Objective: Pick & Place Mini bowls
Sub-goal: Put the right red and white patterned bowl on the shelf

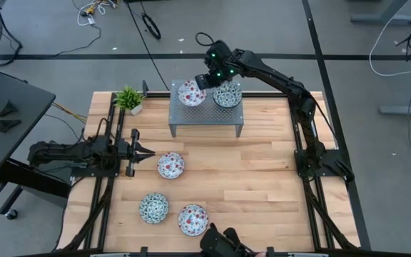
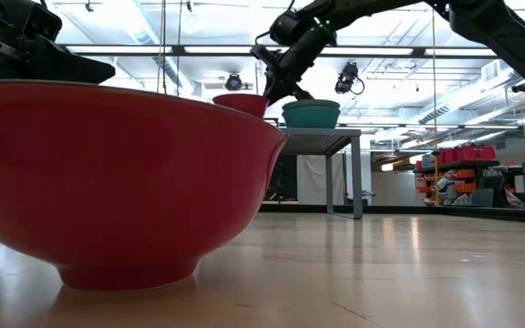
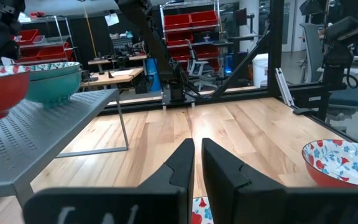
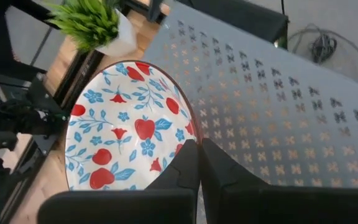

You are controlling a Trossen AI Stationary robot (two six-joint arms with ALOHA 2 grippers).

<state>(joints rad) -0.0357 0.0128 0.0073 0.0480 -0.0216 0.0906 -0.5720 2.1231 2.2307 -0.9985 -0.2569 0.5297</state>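
table (image 1: 262, 178): wood | on it: stand (image 1: 205, 118), three bowls (image 1: 170, 165), plant (image 1: 129, 98)

One bowl and a stack of two side by side on stand (image 1: 205, 118); three bowls (image 1: 170, 165) on table (image 1: 262, 178) before it.

We see a table (image 1: 262, 178) of pale wooden planks, smooth with a soft sheen that catches the ceiling lights in the low view. On it stands a grey stand (image 1: 205, 118) of matt sheet metal, its top punched through with small holes. The red bowl (image 4: 126, 134) on the stand looks like glazed ceramic, white and glossy inside with painted red and blue flowers; its outside is plain glossy red. The teal bowls (image 2: 311, 113) beside it have a smooth, duller outer glaze. We take the right gripper (image 4: 197, 165) fingers for matt black plastic. The small plant (image 1: 128, 98) has plastic-looking green leaves.
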